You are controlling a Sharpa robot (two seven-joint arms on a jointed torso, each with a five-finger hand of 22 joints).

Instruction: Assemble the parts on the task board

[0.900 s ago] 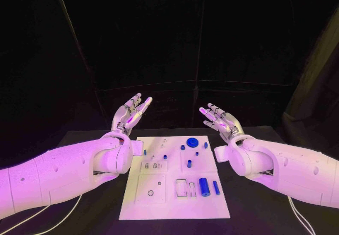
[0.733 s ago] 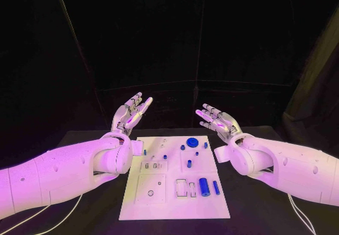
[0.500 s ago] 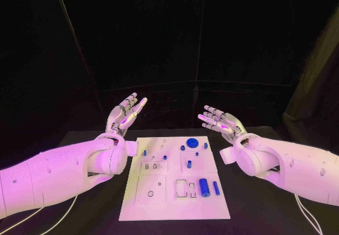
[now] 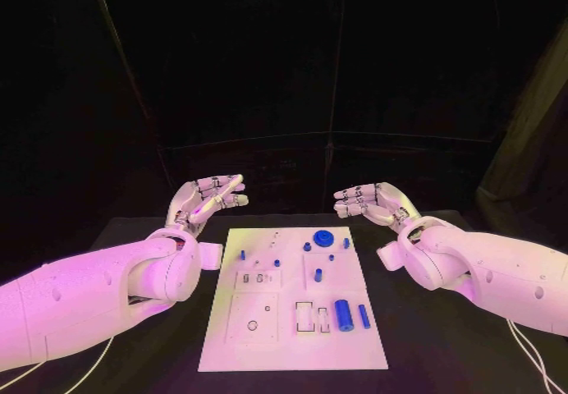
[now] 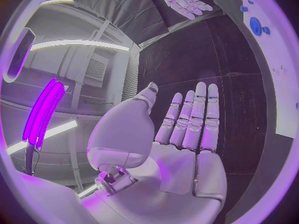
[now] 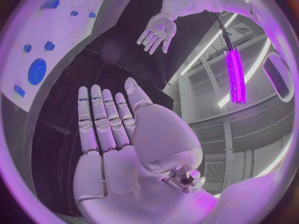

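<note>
The white rectangular task board (image 4: pixel 292 328) is seen lying flat in the middle of the black table (image 4: pixel 444 345), with small blue parts (image 4: pixel 343 314) resting on it, among them a round blue disc (image 4: pixel 322 238) near its far edge. The white left hand (image 4: pixel 205 199) is held above the table beyond the board's far left corner, fingers apart and nothing grasped. The white right hand (image 4: pixel 370 202) is raised beyond the far right corner, likewise spread and empty.

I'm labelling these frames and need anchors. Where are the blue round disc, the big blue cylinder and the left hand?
Blue round disc (image 4: pixel 322 239): head view, middle of its top face.
Big blue cylinder (image 4: pixel 343 314): head view, middle of its side.
Left hand (image 4: pixel 203 199): head view, middle of the hand.
</note>
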